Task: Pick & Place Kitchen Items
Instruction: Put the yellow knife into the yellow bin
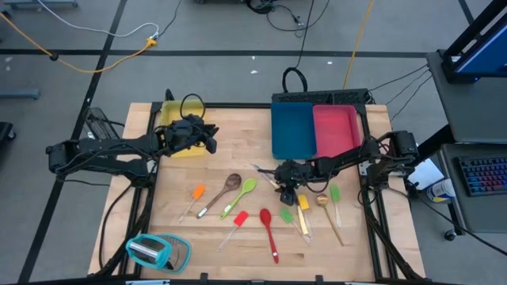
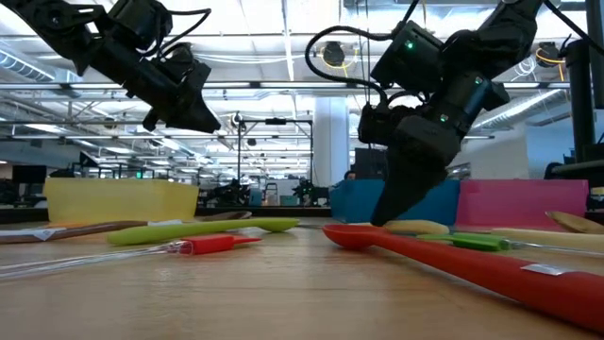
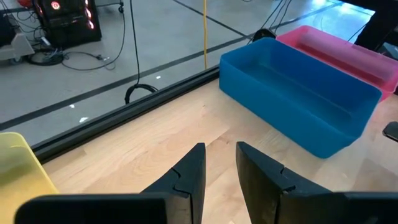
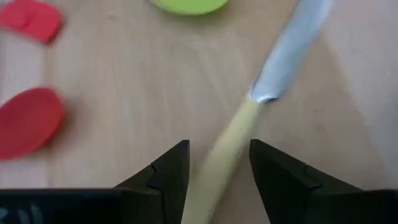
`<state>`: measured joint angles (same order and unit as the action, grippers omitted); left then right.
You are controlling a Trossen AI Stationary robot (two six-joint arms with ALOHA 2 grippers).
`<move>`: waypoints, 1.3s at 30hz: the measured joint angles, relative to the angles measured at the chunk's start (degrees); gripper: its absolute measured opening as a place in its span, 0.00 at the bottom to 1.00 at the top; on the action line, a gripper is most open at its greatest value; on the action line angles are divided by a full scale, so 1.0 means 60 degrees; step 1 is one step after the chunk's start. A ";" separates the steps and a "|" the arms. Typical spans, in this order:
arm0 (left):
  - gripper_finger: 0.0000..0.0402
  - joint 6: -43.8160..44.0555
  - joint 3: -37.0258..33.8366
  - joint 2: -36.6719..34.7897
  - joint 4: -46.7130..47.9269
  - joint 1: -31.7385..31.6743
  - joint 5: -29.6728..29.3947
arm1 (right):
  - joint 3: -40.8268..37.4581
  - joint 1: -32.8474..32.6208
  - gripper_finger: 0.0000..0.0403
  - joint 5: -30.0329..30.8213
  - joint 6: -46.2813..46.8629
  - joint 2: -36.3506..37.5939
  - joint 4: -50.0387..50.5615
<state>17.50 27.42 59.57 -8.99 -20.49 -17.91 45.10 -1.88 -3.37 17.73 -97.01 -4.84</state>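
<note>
Right gripper (image 4: 214,165): low over the bench's right half, just in front of the blue tray (image 1: 291,131); fingers (image 4: 168,171) open, straddling the yellow handle of a knife (image 4: 249,118) that lies flat on the wood; contact cannot be told.
Left gripper (image 3: 219,171): raised above the bench near the far left corner, beside the yellow tray (image 1: 181,125); fingers slightly apart, holding nothing.
Knife: pale yellow handle, silver blade, lying among the right-hand cluster of utensils.
Red spoon (image 1: 268,229): centre of the bench toward the near edge, bowl toward the far edge.
Green spoon (image 1: 241,195): just left of centre, lying diagonally.
Wooden spoon (image 1: 222,191): touching or just beside the green spoon, on its left.
Orange spatula (image 1: 194,198): left of the wooden spoon, apart from it.
Red spatula (image 1: 235,224): between green spoon and red spoon.
Green spatula (image 1: 336,198): near the right edge.
Trays: blue and pink tray (image 1: 337,131) side by side at the far right edge; yellow at the far left.
Teal object (image 1: 157,251): near left corner.
</note>
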 joint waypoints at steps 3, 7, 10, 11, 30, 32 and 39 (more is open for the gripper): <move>0.23 -0.0080 0.0000 0.0000 0.0004 0.0004 -0.0001 | 0.0000 0.0112 0.41 -0.0116 -0.0323 0.0028 0.0031; 0.23 -0.0080 0.0000 0.0000 0.0046 0.0000 -0.0001 | 0.0005 0.0304 0.41 0.0097 -0.0924 0.0127 0.0245; 0.23 -0.0083 0.0000 0.0000 0.0054 0.0000 -0.0001 | 0.0018 0.0471 0.41 0.0275 -0.1015 0.0142 0.0770; 0.23 -0.0084 0.0000 0.0000 0.0064 0.0002 -0.0001 | 0.0018 0.0505 0.41 0.0271 -0.0848 0.0144 0.0891; 0.23 0.0009 0.0000 0.0000 0.0105 0.0007 0.0003 | 0.0018 -0.0186 0.11 0.2683 -0.1333 0.0140 0.1486; 0.23 0.0116 0.0000 0.0000 0.0105 0.0007 0.0003 | 0.0018 -0.0160 0.10 0.2611 -0.1344 0.0142 0.1477; 0.23 0.0096 0.0000 0.0000 -0.0076 0.0278 0.0000 | -0.0036 -0.0156 0.10 0.2602 -0.1394 0.0498 0.1166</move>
<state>18.08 27.42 59.57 -9.44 -18.82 -17.91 44.88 -2.82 12.25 9.37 -94.02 2.16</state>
